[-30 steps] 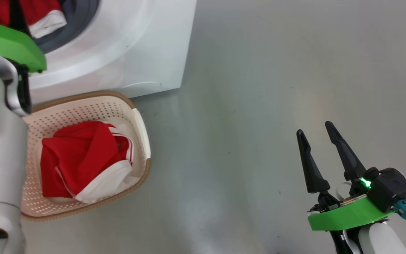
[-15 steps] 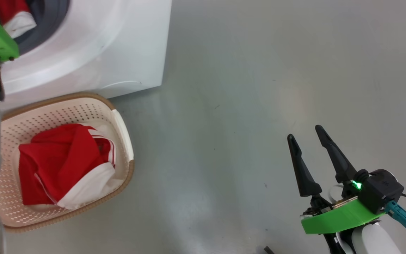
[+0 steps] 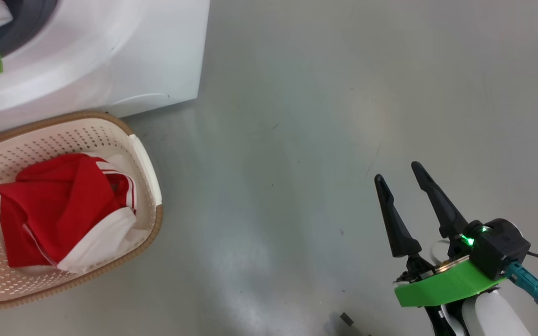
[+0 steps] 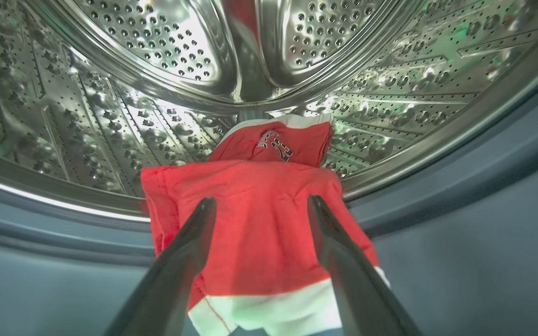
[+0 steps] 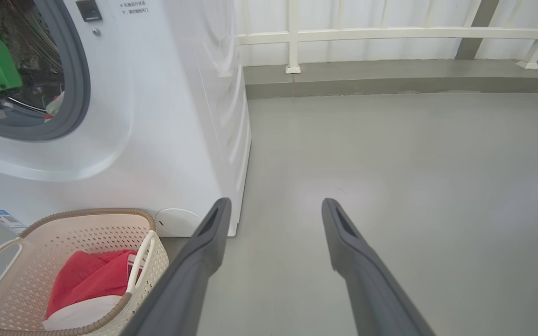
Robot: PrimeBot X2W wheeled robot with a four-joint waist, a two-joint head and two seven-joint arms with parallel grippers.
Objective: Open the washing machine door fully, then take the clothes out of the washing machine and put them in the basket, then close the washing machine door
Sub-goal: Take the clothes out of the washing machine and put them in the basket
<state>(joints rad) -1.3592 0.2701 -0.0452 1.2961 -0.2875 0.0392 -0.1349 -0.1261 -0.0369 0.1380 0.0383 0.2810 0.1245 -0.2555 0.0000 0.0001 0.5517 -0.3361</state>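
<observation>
While one red garment (image 3: 59, 210) already lies in the basket (image 3: 145, 163) at lower left, a second garment (image 4: 259, 261) drapes the drum lip (image 4: 414, 154) of the washing machine (image 5: 157, 116), upper left. The left gripper (image 4: 260, 200) is spread wide over it, clamping nothing yet. Right gripper (image 3: 397, 171) hangs open, empty, lower right. After that, the door to close.

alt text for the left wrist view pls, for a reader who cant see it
The open left gripper points at a red garment with a white hem draped over the grey rubber ring. Behind it, a second red garment with a printed emblem lies in the perforated steel drum.
</observation>
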